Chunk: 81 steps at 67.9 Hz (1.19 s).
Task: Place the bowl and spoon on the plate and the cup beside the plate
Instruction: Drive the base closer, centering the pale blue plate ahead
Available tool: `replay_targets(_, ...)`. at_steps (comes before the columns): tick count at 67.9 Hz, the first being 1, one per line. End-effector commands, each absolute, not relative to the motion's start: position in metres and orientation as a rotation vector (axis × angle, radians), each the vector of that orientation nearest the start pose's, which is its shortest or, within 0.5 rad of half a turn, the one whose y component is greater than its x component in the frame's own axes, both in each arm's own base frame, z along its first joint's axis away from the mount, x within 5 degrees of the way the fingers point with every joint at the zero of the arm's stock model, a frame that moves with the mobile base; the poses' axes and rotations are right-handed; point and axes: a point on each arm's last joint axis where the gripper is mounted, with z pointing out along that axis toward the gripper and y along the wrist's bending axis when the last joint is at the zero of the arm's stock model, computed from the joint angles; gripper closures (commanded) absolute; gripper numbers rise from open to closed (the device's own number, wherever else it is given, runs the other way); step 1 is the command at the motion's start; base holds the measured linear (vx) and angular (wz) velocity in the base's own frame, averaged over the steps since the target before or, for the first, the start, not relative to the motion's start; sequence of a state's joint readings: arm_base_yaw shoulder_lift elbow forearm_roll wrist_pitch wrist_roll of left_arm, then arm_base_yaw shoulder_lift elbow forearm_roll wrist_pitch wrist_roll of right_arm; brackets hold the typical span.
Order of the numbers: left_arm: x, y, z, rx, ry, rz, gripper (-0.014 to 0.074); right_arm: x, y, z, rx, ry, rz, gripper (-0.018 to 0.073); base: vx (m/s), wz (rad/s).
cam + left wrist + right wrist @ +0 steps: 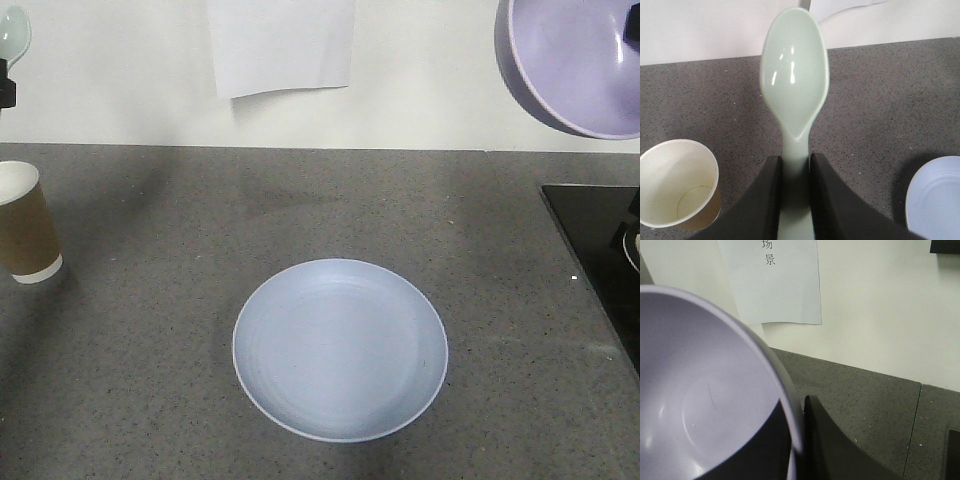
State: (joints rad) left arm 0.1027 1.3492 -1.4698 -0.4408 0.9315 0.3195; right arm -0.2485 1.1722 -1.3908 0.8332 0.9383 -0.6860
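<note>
**Both arms loaded above the counter.** The bowl [575,60] was held aloft, tilted, its rim clamped between the jaws of the right gripper [796,427]. The spoon [795,75] was clamped by its handle in the left gripper [796,167], with its long axis running straight out from the jaws. The bare plate [340,350] lay between the two arms, below both. The cup [25,225] stood upright, well apart on the plate's left. Open counter [480,230] was left all round the plate, so a free descent for the bowl was judged possible.

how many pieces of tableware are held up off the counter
2: the mint spoon in the left gripper, and the lavender bowl in the right gripper. None seems hidden.
</note>
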Motion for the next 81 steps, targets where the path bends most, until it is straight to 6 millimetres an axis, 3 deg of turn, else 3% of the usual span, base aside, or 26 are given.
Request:
replay_targets(1, 0.278, -0.0031, 0.4465, 0.104, 2.104, -0.318, 0.0603, 0.2241, -0.0019, 0.4826, -0.238, 1.818, 0.398, 0.0562, 0.01, 0.0)
replay_targets(81, 0.278, -0.0031, 0.4465, 0.104, 2.104, -0.318, 0.0603, 0.2241, -0.0019, 0.4826, -0.238, 1.817, 0.398, 0.0562, 0.01, 0.0)
